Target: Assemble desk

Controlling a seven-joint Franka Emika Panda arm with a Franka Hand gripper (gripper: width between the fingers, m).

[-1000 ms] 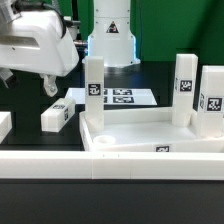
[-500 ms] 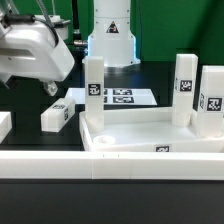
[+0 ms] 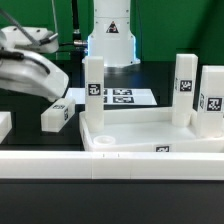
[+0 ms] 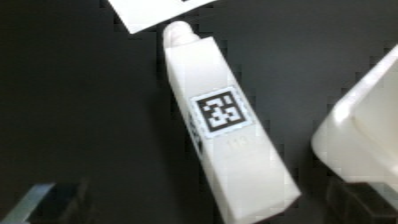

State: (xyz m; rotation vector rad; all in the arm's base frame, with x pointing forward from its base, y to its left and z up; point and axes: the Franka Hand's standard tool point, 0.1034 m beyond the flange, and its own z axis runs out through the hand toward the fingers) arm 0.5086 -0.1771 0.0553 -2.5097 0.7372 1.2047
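The white desk top [image 3: 150, 128] lies as a tray in the middle of the exterior view. Three tagged square legs stand upright on it: one [image 3: 93, 90] toward the exterior view's left and two [image 3: 184, 88] [image 3: 210, 100] at its right. A fourth leg [image 3: 57, 113] lies flat on the black table to the left of the tray. My gripper [image 3: 52, 96] hangs just above this leg. In the wrist view the leg [image 4: 222, 110] runs lengthwise between my fingers [image 4: 54, 203], and the gripper [image 4: 210, 205] is open around it without touching it.
A long low white rail [image 3: 110, 166] runs across the front. The marker board [image 3: 122, 97] lies behind the tray and shows in the wrist view [image 4: 151, 10]. Another white piece [image 3: 3, 125] sits at the exterior view's far left. The tray's edge [image 4: 365, 115] is beside the leg.
My hand has tilted and dropped lower toward the lying leg. The parts on the table have not moved.
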